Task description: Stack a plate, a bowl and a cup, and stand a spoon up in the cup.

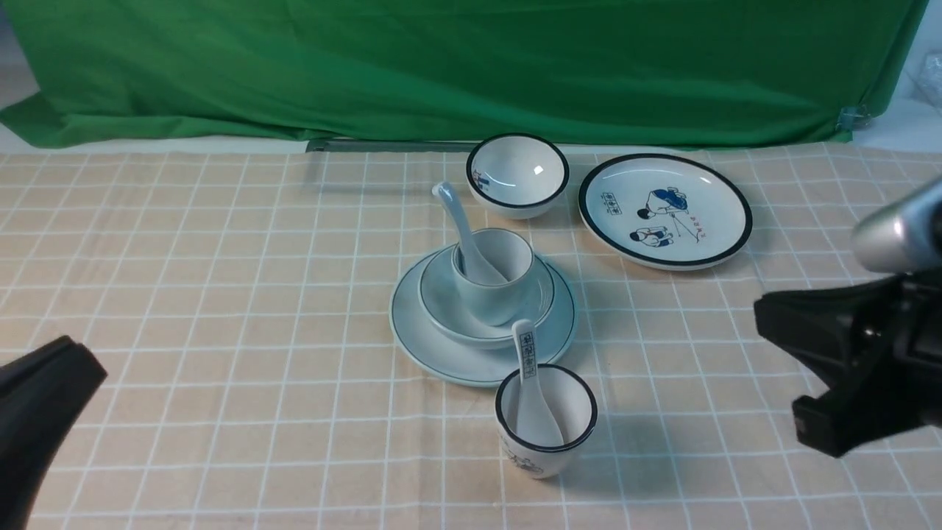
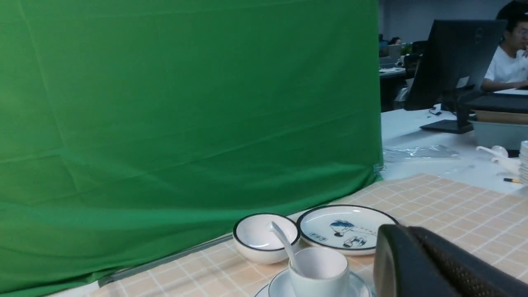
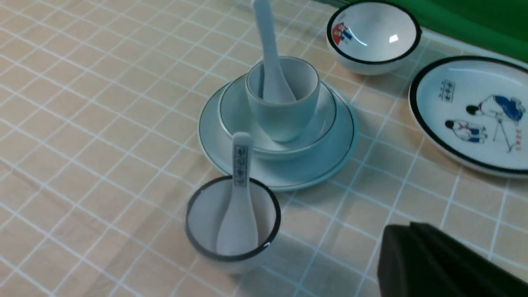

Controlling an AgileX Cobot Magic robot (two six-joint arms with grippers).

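The plain plate point(image 1: 427, 338) lies at the table's middle. The shallow bowl point(image 1: 438, 291) sits on it, and the plain cup point(image 1: 489, 302) stands in the bowl. The plain white spoon point(image 1: 458, 221) stands in the cup, handle leaning back left. The stack also shows in the right wrist view: plate point(image 3: 313, 165), bowl point(image 3: 233, 111), cup point(image 3: 284, 117), spoon point(image 3: 266, 41). My left gripper point(image 1: 73, 353) is shut and empty at the near left, far from the stack. My right gripper point(image 1: 769, 316) is shut and empty to the stack's right.
A black-rimmed cup point(image 1: 546, 434) holding a printed spoon point(image 1: 527, 346) stands just in front of the stack. A black-rimmed bowl point(image 1: 517, 174) and a cartoon plate point(image 1: 664, 210) lie behind it. A green cloth point(image 1: 441, 66) hangs at the back.
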